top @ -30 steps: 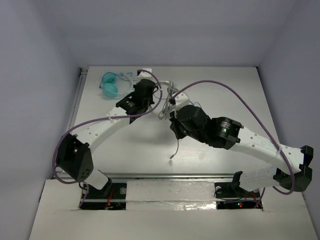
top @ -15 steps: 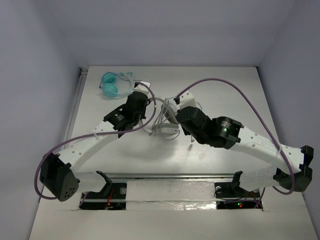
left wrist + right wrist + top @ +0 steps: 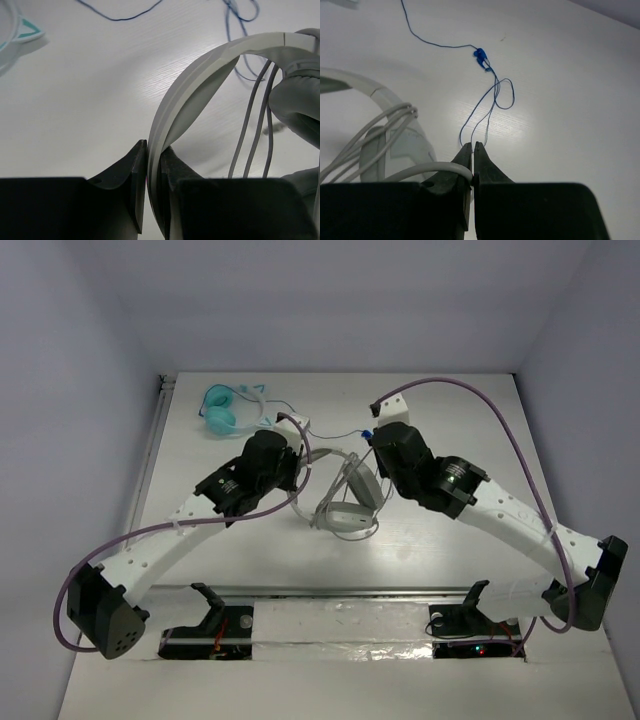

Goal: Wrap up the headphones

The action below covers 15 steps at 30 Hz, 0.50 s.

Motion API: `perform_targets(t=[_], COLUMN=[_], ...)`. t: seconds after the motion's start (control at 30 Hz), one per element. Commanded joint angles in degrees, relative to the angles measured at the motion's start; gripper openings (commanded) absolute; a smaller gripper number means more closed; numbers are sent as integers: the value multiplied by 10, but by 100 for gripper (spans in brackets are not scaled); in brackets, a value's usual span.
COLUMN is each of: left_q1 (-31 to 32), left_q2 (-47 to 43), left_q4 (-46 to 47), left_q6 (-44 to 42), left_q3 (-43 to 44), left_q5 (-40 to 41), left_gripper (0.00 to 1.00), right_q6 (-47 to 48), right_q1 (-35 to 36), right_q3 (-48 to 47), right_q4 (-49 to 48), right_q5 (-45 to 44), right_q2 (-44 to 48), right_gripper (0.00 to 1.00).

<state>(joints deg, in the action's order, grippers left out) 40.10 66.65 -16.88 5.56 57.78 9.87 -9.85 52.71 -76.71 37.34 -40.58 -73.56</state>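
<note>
A: White and light-grey over-ear headphones with padded oval cups, held up above the white table, middle, between both arms. Well apart from the small teal headphones at the far left corner.

B: Noted. Left wrist view?

A: Left gripper clamped on the wide grey headband, edge-on between the two black fingers. Several turns of thin grey cable already across the band, beside a padded earcup.

B: Judging by that: wrapping well under way, not finished. And the right wrist view?

A: Right gripper pinched shut, with the grey cable running into its jaws, so apparently gripping it. Thin blue cable loose on the table just ahead.

B: Then keep the band pinned firmly, carry the cable round it under light, even tension, and lay each turn snug beside the last. Steer wide of the blue cable; some risk of snagging it into the loop.
</note>
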Motion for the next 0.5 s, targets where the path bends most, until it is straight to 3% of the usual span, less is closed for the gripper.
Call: perform_targets(t=[0.0,0.13,0.47], left_q1=[2,2,-5], left_q2=[-29,-26,-35], left_q4=[19,10,26], left_q6=[-9,5,21], left_q3=[22,51,80], left_q5=[-118,-159,-211], left_gripper=[0,0,0], right_q6=[25,16,-21], right_q1=[-37,-63,-121], right_q3=[2,14,73], right_q4=[-103,-111,-161], right_q5=[-8,-6,94], right_q2=[1,-9,34], right_gripper=[0,1,7])
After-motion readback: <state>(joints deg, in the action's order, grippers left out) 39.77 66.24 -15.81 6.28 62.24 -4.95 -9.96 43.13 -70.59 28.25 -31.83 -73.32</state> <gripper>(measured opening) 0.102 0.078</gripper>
